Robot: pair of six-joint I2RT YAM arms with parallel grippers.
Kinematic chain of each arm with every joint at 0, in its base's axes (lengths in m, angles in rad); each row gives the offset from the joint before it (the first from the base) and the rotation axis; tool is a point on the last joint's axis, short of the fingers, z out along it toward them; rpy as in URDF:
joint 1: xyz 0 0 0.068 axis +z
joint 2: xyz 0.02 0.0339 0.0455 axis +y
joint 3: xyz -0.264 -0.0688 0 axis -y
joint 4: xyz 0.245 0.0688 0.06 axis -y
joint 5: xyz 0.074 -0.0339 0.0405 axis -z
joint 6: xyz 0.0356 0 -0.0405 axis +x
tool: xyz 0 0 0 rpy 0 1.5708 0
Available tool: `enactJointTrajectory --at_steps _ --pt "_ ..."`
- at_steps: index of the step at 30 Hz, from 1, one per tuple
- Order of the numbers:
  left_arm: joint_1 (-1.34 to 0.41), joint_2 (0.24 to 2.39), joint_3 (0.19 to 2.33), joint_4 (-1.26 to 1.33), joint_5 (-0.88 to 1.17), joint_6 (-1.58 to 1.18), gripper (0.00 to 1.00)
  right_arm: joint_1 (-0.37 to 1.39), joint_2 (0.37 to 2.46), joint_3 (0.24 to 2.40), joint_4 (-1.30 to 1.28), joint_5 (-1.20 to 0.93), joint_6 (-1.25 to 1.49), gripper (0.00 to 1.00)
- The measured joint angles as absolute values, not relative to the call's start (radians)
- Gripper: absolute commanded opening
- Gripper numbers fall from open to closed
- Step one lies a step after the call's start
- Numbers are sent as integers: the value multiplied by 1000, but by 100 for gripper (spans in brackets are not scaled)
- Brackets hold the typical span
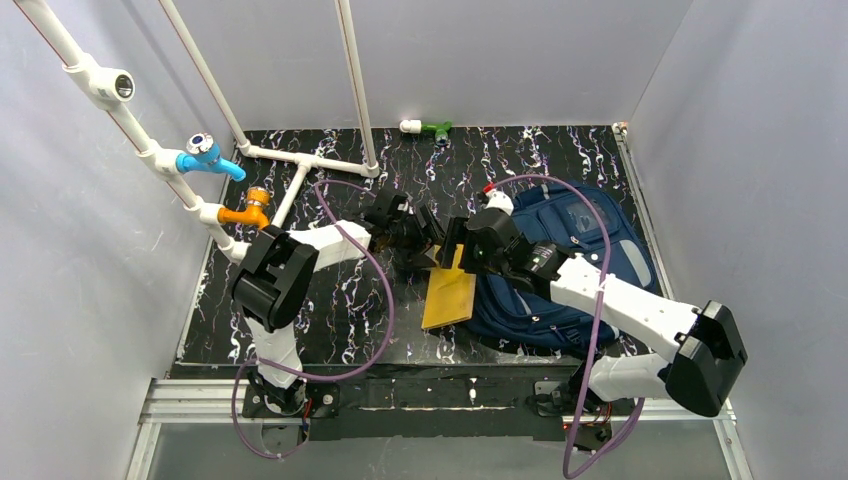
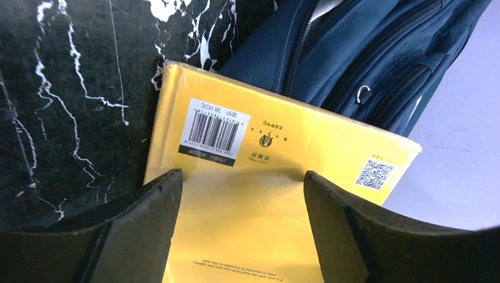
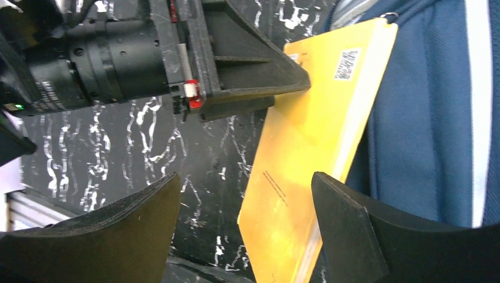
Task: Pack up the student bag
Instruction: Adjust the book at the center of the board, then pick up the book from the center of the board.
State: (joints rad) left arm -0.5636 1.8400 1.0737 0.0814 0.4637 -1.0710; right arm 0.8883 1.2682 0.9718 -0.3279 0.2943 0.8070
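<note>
The student bag (image 1: pixel 590 250), navy blue, lies on the right half of the black marbled table (image 1: pixel 330 330). A yellow book (image 1: pixel 450 295) leans tilted against the bag's left side, its lower edge on the table. In the left wrist view the book (image 2: pixel 283 141) shows a barcode and a QR code, with the bag (image 2: pixel 365 53) behind it. My left gripper (image 2: pixel 242 177) is partly shut, its fingertips at the book's cover. My right gripper (image 3: pixel 244 183) is open. The book (image 3: pixel 318 118) stands between its fingers, close to the right one, beside the bag (image 3: pixel 424 118).
A white pipe frame stands at the back left with a blue tap (image 1: pixel 210 155) and an orange tap (image 1: pixel 245 212). A green and white fitting (image 1: pixel 428 127) lies at the back edge. Grey walls close in on three sides. The two grippers are near each other.
</note>
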Motion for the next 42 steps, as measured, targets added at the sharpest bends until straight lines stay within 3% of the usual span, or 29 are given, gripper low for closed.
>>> enactJointTrajectory --at_steps 11,18,27,28,30,32,33,42 --pt "-584 1859 1072 81 465 -1094 74 888 1162 987 -567 379 770 88" --pt "-585 1860 1070 81 465 -1095 74 888 1062 880 -480 343 810 71" --pt "-585 1860 1066 86 467 -1097 75 887 1089 764 -406 329 866 65" --pt "-585 1860 1066 87 467 -1097 76 884 1093 753 -377 316 873 62" --pt "-585 1859 1063 90 468 -1093 77 877 1110 731 -316 283 894 45" --pt "-585 1858 1059 91 468 -1089 77 862 1128 696 -239 237 923 14" --pt "-584 1856 1056 91 468 -1085 77 847 1137 673 -205 212 941 4" --pt "-592 1767 1001 45 460 -992 84 771 1165 670 -179 105 1060 1"
